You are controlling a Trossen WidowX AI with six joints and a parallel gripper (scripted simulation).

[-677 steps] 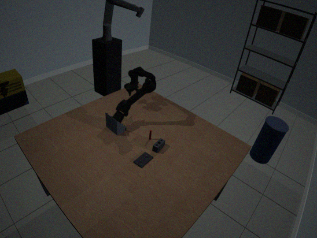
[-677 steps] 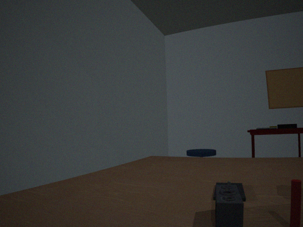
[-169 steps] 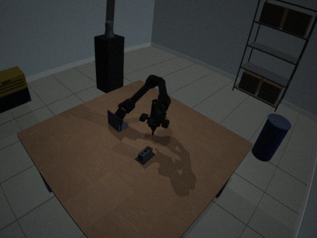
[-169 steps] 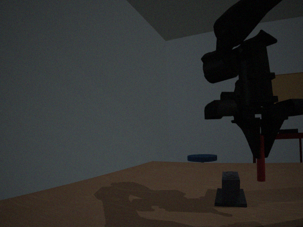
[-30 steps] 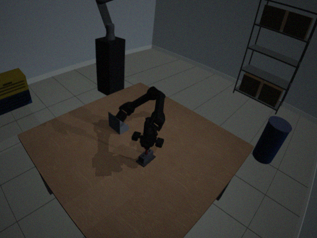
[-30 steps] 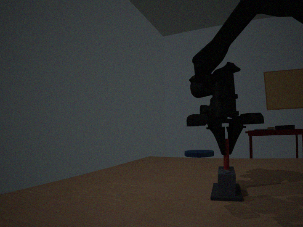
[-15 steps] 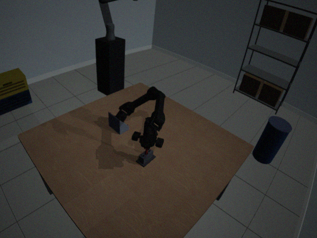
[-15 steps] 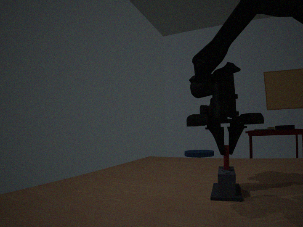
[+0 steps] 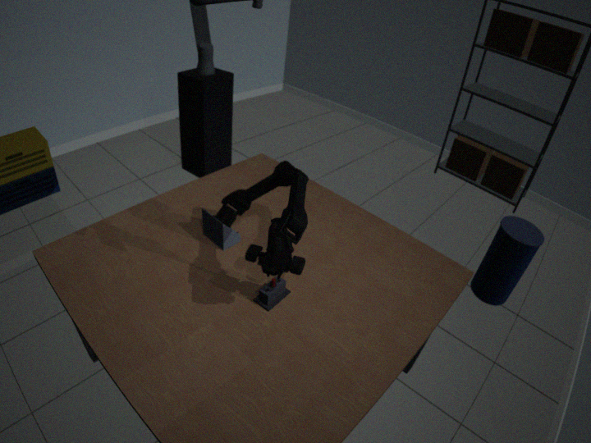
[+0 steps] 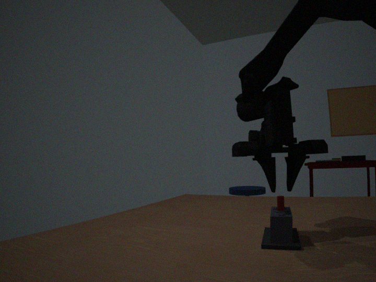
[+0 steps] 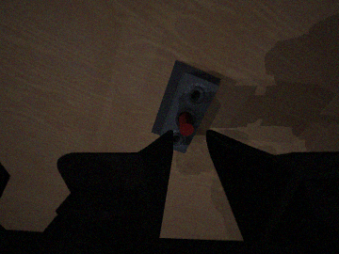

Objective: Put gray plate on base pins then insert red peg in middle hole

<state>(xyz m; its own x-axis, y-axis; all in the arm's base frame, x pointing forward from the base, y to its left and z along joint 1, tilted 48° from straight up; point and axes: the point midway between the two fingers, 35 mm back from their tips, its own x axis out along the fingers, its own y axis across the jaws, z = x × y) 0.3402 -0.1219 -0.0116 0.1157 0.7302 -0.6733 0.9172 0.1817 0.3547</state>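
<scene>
The red peg (image 9: 273,282) (image 10: 280,202) (image 11: 186,128) stands nearly upright in the middle hole of the gray plate (image 10: 281,226) (image 11: 199,111). A short part of the peg sticks out above the plate; its lower end is hidden. The plate looks flat on the dark base (image 9: 286,291) (image 10: 267,243) (image 11: 167,103), with a pin hole at each side of the peg. My gripper (image 9: 274,276) (image 10: 281,191) (image 11: 189,134) is open and empty. In the exterior view its fingertips hang just above the peg's top, one to each side, touching nothing.
The wooden table (image 9: 305,362) (image 10: 151,243) carries the base. A gray angled bracket (image 9: 214,230) stands near the arm's rear part. A blue cylinder (image 9: 506,259) and a shelf rack (image 9: 508,102) stand on the floor beyond the table.
</scene>
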